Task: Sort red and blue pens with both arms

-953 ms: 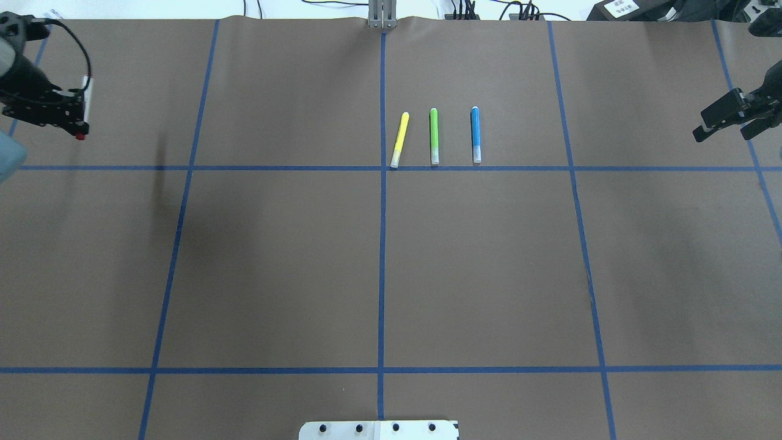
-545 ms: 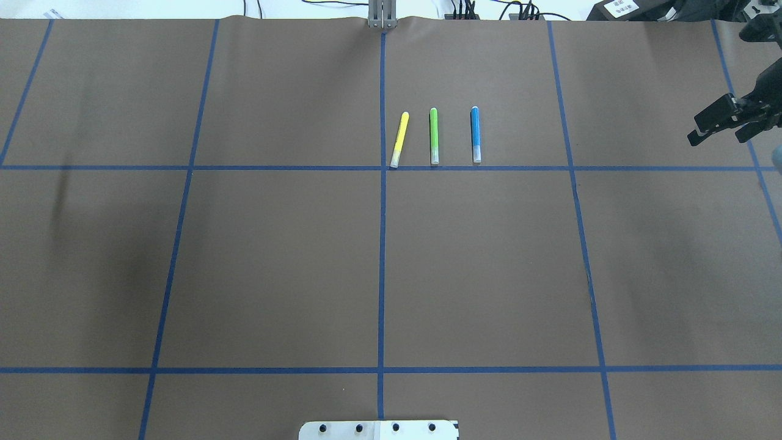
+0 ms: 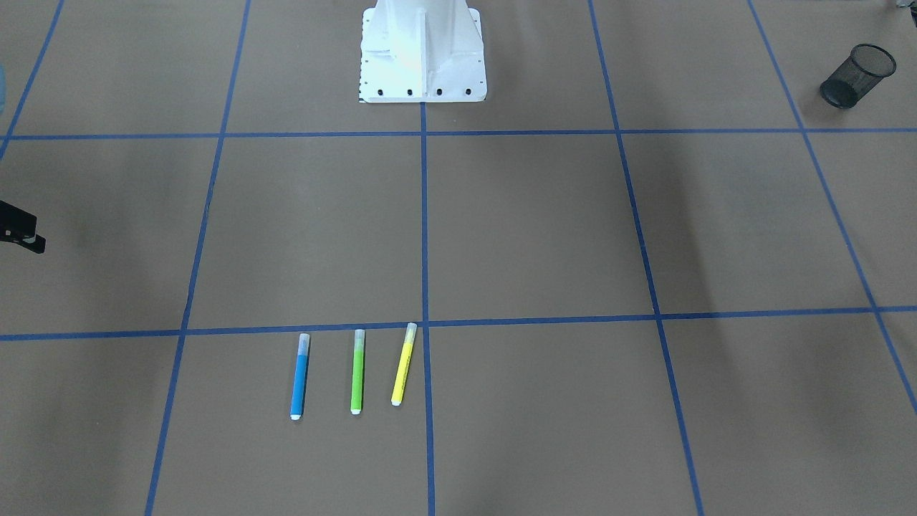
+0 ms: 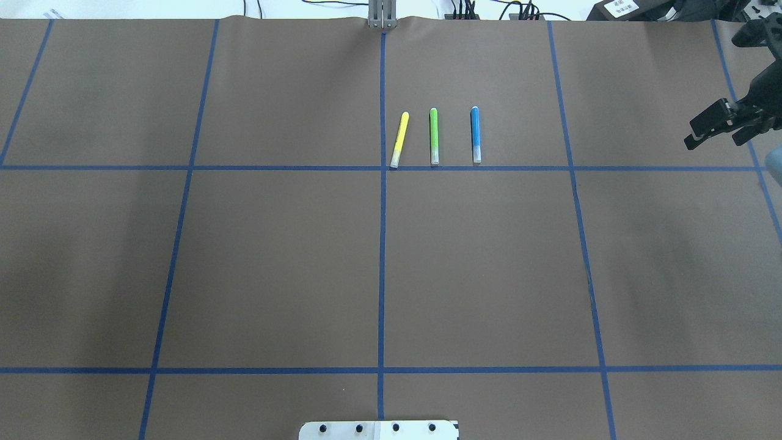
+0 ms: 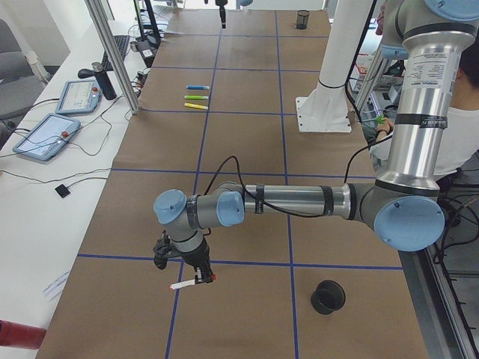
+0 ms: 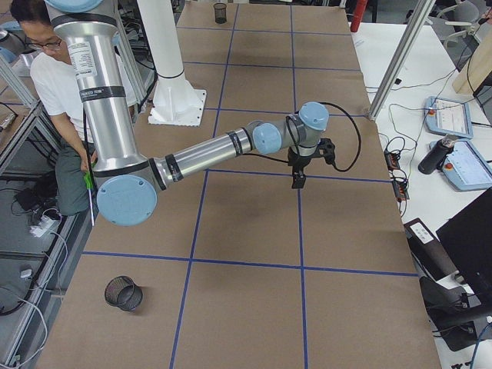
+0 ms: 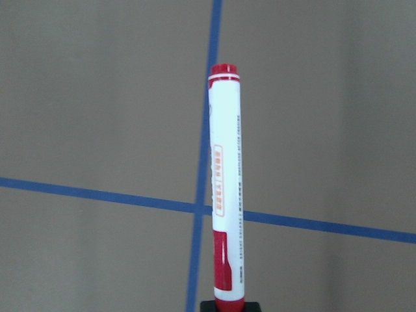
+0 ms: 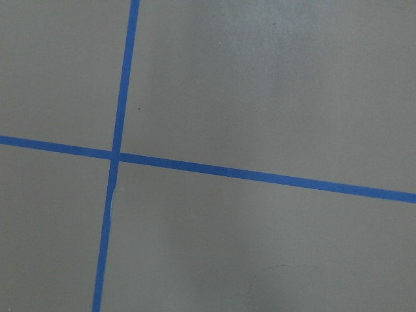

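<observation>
The left gripper (image 5: 199, 274) no longer shows at the overhead view's left edge, where it hung a second ago. It is now out over the table's left end, seen only from the side camera and its own wrist. The right gripper (image 4: 712, 139) sits slightly further in from the right edge than before; the three highlighters lie where they did.

The left gripper's fingers are clamped on the red marker (image 7: 224, 182), pinching it at the capped end so the white barrel sticks out roughly level. It hangs in the air above a crossing of blue tape (image 7: 198, 208) on the brown paper (image 4: 275, 263), near the black mesh cup (image 5: 328, 296) but clearly apart from it. The right gripper's fingers stand apart with nothing between them.

The marker is likely light and stiff, with a smooth round plastic barrel. Held by one end, it could swivel in the grip if bumped, and it will probably roll if set down flat.

The blue highlighter (image 4: 475, 134) lies flat on the paper with its translucent cap just short of a tape line — the outermost of the row on the right arm's side. It is probably just as light, rigid and slick. The best hold looks to be across the barrel near mid-length, with the fingers straddling it (the green highlighter (image 4: 434, 135) is near, with the yellow highlighter (image 4: 399, 139) beyond it, though there is a clear gap).
</observation>
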Available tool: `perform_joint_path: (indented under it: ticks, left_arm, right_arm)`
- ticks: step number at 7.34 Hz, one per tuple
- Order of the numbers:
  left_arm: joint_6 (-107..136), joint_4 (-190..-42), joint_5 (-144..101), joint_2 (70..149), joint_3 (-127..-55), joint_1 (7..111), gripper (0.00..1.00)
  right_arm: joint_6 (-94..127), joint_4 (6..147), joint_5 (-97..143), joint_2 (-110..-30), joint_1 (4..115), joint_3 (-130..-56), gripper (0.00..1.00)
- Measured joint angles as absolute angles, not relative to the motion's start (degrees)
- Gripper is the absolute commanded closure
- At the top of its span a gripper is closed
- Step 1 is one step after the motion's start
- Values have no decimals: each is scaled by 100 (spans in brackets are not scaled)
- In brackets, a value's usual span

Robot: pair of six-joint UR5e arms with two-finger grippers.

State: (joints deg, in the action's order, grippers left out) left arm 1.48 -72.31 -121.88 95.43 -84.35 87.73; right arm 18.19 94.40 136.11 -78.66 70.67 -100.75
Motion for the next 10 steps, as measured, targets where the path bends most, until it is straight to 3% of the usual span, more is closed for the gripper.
perform_joint_path:
  ticks: [6,10]
  left_arm:
    - [-1445,-2947,-12995,9102,-9113,9570,100]
    - [-1789,-2288,-13024,7909,-9498,9775,100]
  right_arm:
    - [2062,9440,13513,-7833,6660,-10041,0]
    - [2547,9432,13516,-7608,6413,-10077,1]
